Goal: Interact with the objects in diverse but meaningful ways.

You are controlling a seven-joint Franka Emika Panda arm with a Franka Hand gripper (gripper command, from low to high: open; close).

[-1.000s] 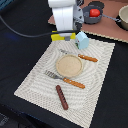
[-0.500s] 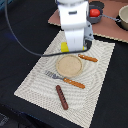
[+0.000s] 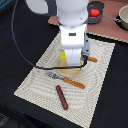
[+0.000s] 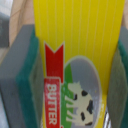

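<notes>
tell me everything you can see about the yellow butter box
The butter box is a flat yellow rectangular pack with fine ribbing, a red banner reading BUTTER in white, and a black-and-white cow on a green and pale oval. It looks like plastic or printed card. In the wrist view it fills the space between the gripper's green-edged grey pads, which stand close on both sides. In the exterior view only a yellow sliver shows beneath the gripper, above the placemat near the round plate.

The yellow box [image 4: 75,45] looks like smooth printed card, faintly ribbed. Green pads [image 4: 31,80] beside it seem spongy. The placemat [image 3: 35,82] is woven, matt cloth; the fork [image 3: 67,80] has a wooden handle.
</notes>
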